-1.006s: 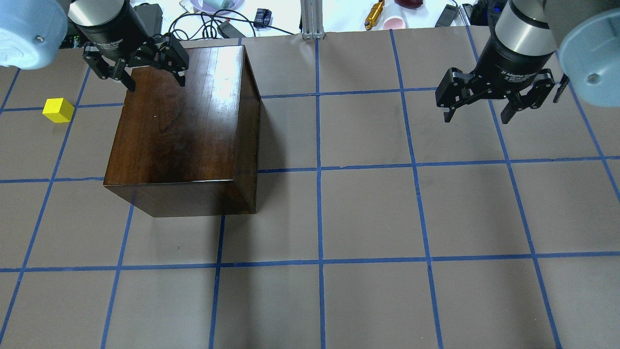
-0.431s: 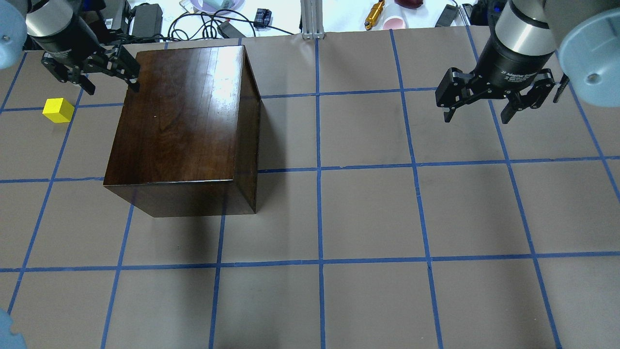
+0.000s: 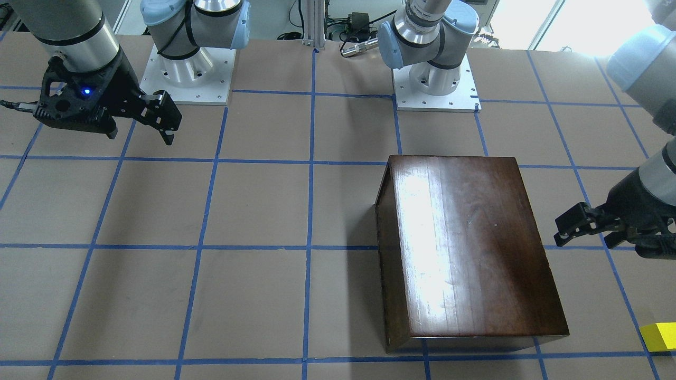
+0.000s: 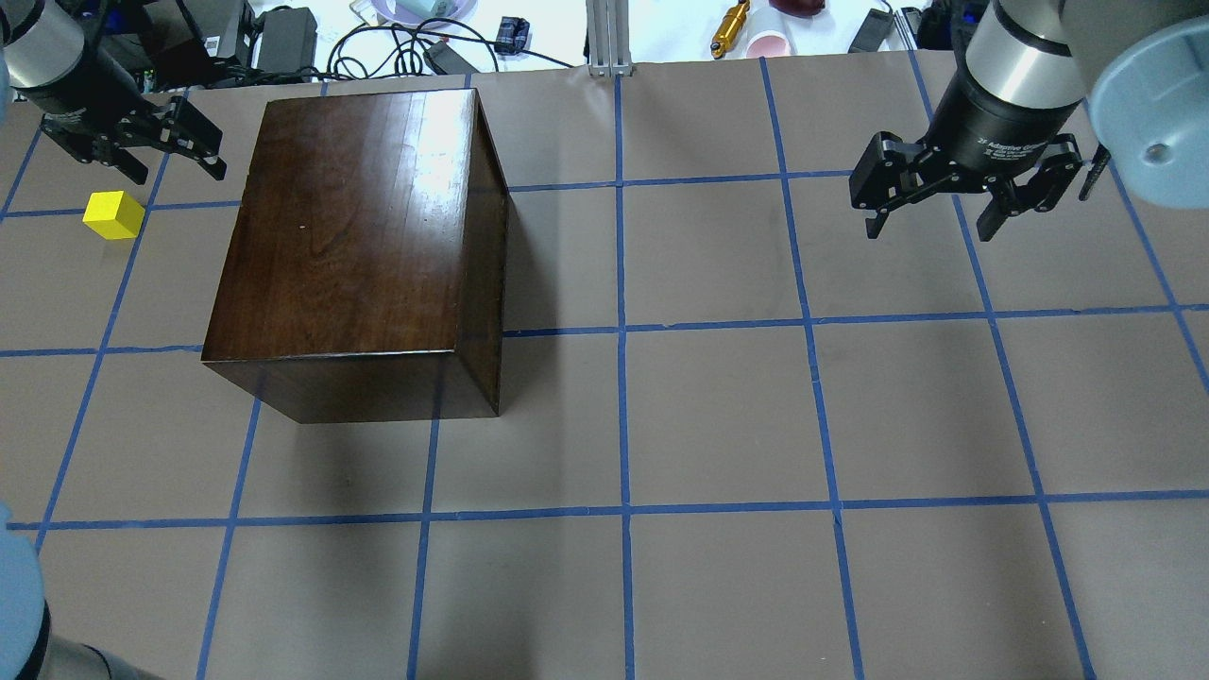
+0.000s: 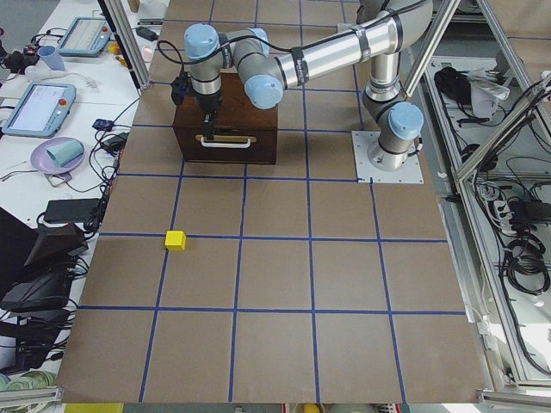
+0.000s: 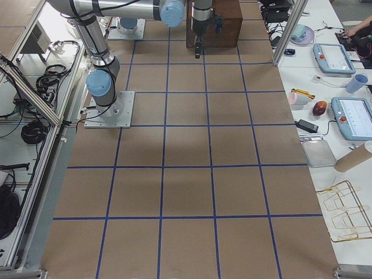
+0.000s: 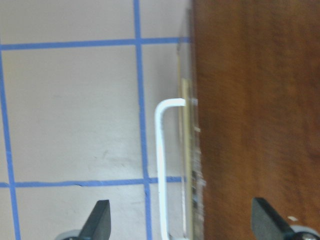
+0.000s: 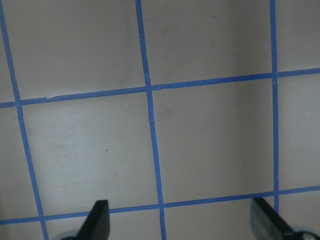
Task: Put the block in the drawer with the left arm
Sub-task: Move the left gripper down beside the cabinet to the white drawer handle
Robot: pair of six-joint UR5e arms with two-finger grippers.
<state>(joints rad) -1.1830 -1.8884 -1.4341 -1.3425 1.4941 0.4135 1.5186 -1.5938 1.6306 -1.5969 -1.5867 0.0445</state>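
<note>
The yellow block [image 4: 113,214] lies on the table to the left of the dark-brown cabinet [image 4: 349,227]; it also shows in the front view [image 3: 660,336] and the left side view [image 5: 176,240]. The drawer is shut: only its dark front with the light handle [image 5: 225,142] shows, on the side facing the block. My left gripper [image 4: 178,175] is open and empty, beside the cabinet's left edge, near its far end. In its wrist view the handle [image 7: 161,165] lies between the open jaws. My right gripper [image 4: 930,222] is open and empty over bare table at the far right.
Cables, power bricks and small items [image 4: 416,38] lie beyond the table's far edge. Blue tape lines [image 4: 623,331] divide the brown table surface. The two arm bases [image 3: 185,68] stand on the robot's side of the table.
My left gripper has moved left, from over the cabinet's far left corner to beside its left edge, nearer the block. The right arm, cabinet and block have not moved.
</note>
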